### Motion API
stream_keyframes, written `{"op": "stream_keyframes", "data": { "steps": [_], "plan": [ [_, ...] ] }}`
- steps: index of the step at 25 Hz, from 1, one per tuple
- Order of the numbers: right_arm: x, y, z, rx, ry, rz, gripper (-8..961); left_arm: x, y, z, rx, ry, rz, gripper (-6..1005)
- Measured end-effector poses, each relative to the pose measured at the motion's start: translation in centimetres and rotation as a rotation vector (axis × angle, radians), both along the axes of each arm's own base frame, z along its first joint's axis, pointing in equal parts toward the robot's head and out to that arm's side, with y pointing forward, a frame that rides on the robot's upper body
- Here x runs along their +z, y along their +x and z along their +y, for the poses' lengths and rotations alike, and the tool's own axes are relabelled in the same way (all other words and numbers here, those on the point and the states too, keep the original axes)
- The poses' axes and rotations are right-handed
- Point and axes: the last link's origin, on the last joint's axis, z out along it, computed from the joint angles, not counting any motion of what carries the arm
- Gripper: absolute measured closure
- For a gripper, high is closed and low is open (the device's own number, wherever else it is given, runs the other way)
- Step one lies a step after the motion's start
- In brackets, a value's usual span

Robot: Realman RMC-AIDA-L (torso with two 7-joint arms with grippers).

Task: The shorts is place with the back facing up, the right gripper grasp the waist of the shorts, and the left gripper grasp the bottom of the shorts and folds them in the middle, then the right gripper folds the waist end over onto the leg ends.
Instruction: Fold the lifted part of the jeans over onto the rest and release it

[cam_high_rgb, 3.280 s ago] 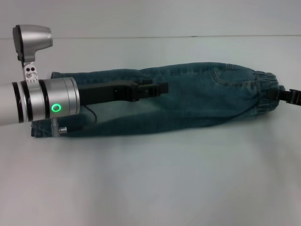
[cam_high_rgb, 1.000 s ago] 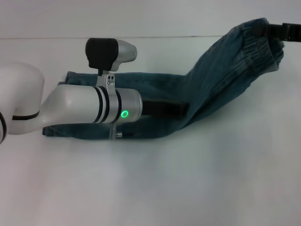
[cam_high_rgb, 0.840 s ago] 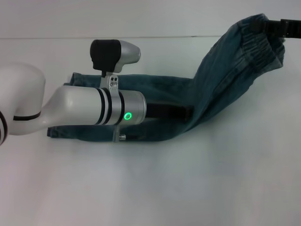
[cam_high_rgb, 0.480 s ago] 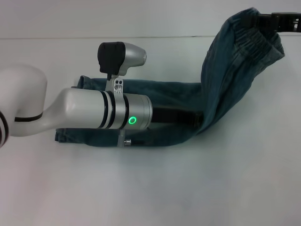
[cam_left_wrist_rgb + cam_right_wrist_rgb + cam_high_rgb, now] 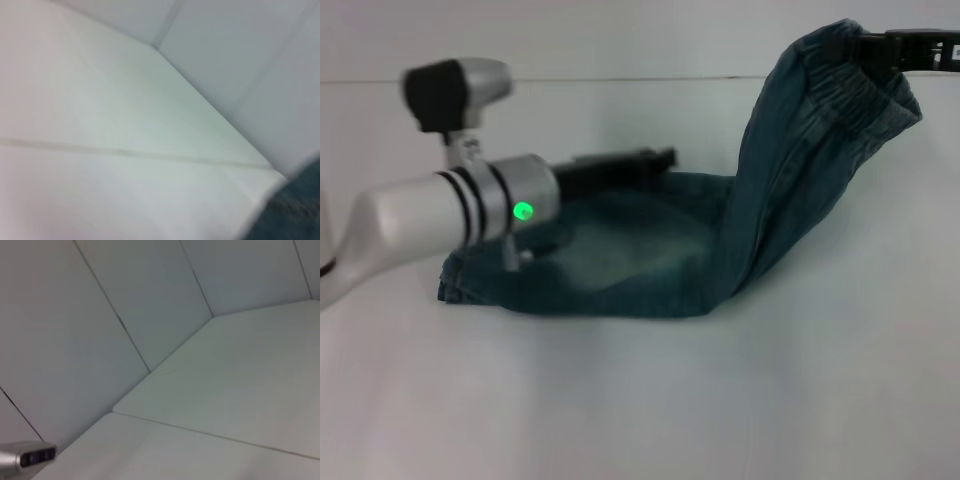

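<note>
The left end effector [image 5: 665, 158] has withdrawn from under the lifted shorts [image 5: 760, 210].

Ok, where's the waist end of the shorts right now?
In the head view the waist end is raised off the table at the upper right, held by the right gripper, while the rest of the shorts lies flat.

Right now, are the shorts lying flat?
No. The right gripper holds the shorts' waist end up; the leg end lies on the table.
</note>
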Motion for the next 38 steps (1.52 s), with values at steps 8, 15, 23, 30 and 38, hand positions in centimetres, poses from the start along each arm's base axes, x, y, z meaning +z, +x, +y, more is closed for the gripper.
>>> {"op": "stream_keyframes", "data": {
  "steps": [8, 15, 23, 30, 38],
  "plan": [
    [-2.5, -1.6, 0.9, 0.024, -0.053, -0.035, 796, 5.9, -2.8, 1.9, 0.070, 0.277, 0.014, 507],
    [-6.1, -4.8, 2.4, 0.072, -0.131, -0.073, 789, 8.8, -3.9, 2.6, 0.089, 0.411, 0.033, 325],
    [-10.3, -9.6, 3.2, 0.171, -0.203, -0.140, 780, 9.3, -4.1, 3.1, 0.076, 0.452, 0.099, 234],
    [-13.7, -13.0, 2.7, 0.278, -0.272, -0.245, 773, 9.6, -4.4, 3.4, 0.090, 0.477, 0.129, 233],
    [-15.2, -13.7, 2.7, 0.301, -0.300, -0.330, 764, 9.4, -4.0, 3.6, 0.076, 0.478, 0.141, 234]
  ]
}}
